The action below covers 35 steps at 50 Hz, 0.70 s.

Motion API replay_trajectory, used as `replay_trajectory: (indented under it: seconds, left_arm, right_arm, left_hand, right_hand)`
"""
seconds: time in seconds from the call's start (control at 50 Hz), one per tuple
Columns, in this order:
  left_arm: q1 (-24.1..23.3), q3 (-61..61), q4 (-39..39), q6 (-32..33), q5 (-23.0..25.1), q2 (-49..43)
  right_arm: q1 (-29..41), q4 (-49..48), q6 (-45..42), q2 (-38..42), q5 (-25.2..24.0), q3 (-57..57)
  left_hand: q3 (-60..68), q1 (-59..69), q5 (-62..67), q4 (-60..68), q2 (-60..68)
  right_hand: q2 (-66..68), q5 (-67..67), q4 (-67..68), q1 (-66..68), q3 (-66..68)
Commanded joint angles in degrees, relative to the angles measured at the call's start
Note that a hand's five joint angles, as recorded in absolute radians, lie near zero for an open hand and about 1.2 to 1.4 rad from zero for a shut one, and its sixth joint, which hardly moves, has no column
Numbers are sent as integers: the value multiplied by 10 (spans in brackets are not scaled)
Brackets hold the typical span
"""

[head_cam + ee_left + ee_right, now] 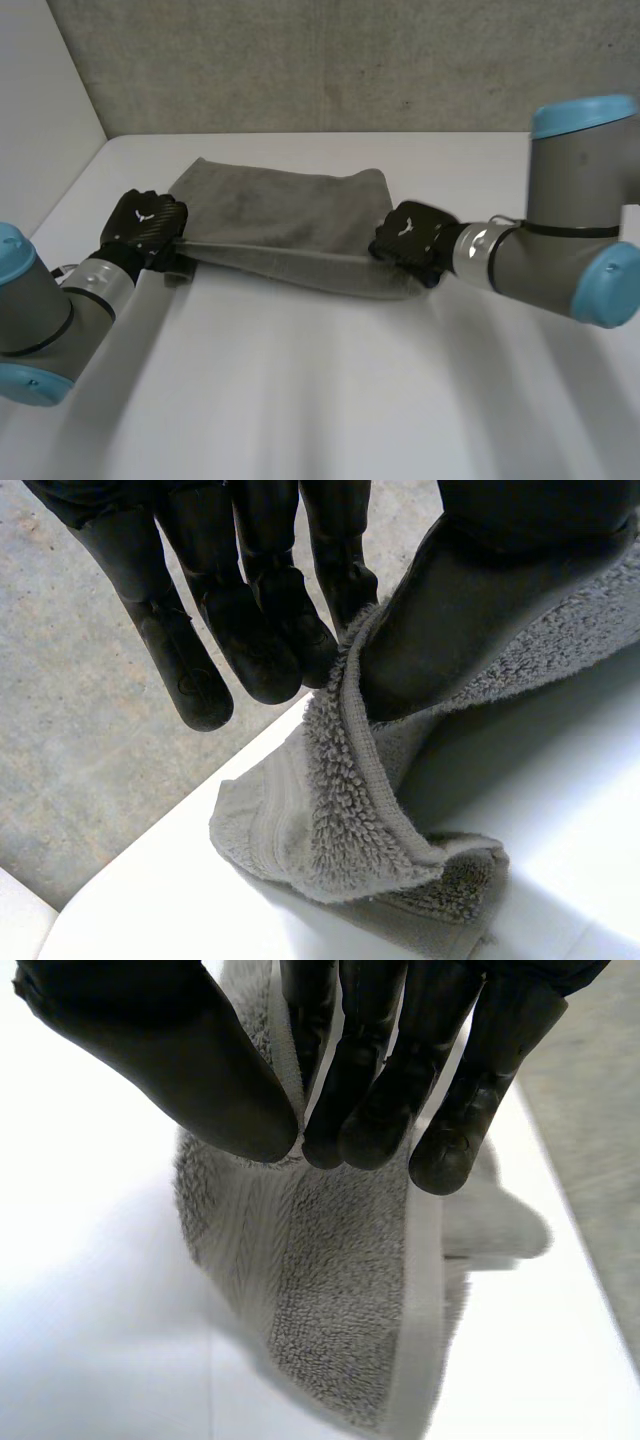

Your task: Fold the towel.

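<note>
A grey towel [280, 225] lies across the far middle of the white table [320, 400], its near edge pulled up between both hands. My left hand [147, 226] is shut on the towel's near left corner; in the left wrist view the thumb [460, 590] pinches the towel [340, 820] against the fingers [255, 630], and the corner hangs below them. My right hand [410, 238] is shut on the near right corner; in the right wrist view the thumb [190, 1070] and fingers [385, 1110] pinch the towel [330, 1290], which droops under them.
A grey wall [320, 60] stands along the table's far edge, close behind the towel. A white panel [40, 110] rises at the left. Bare tabletop stretches between the arms toward the near edge.
</note>
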Motion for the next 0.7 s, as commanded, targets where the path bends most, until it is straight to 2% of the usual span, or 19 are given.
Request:
replay_trajectory:
  seconds: [0.02, 0.08, 0.22, 0.24, 0.26, 0.28, 0.3, 0.44, 0.7]
  left_arm:
    - [-7, -2, 0, 0, 1, 0]
    - [-7, -2, 0, 0, 1, 1]
    - [-9, -2, 0, 0, 1, 0]
    - [-9, -2, 0, 0, 1, 0]
    - [-9, -2, 0, 0, 1, 0]
    - [-9, -2, 0, 0, 1, 0]
    - [-9, -2, 0, 0, 1, 0]
    - [-10, -2, 0, 0, 1, 0]
    - [-10, -6, 0, 3, 4, -4]
  right_arm:
    - [-59, -116, 157, -118, -25, 115]
    - [-75, -160, 190, -141, -22, 171]
    - [-72, -195, 176, -135, -23, 250]
    - [-73, -207, 168, -134, -24, 265]
    - [-73, -223, 160, -128, -27, 278]
    - [-73, -223, 160, -128, -27, 278]
    - [-72, -242, 152, -118, -29, 289]
    - [-71, -312, 130, -100, -31, 309]
    - [-74, -334, 126, -97, -33, 323]
  left_hand:
    - [34, 82, 75, 21, 30]
    - [34, 82, 75, 21, 30]
    - [34, 82, 75, 21, 30]
    - [34, 82, 75, 21, 30]
    - [34, 82, 75, 21, 30]
    - [34, 82, 75, 21, 30]
    - [34, 82, 75, 21, 30]
    - [34, 82, 75, 21, 30]
    - [34, 82, 75, 21, 30]
  right_hand:
    - [55, 35, 36, 47, 39]
    - [55, 35, 36, 47, 39]
    - [55, 35, 36, 47, 39]
    - [4, -16, -15, -4, -12]
    - [-138, -158, -157, -146, -154]
    - [-140, -160, -159, -148, -155]
    - [-203, -223, -222, -211, -219]
    - [-219, -239, -238, -227, -234]
    - [-209, -229, -228, -217, -224]
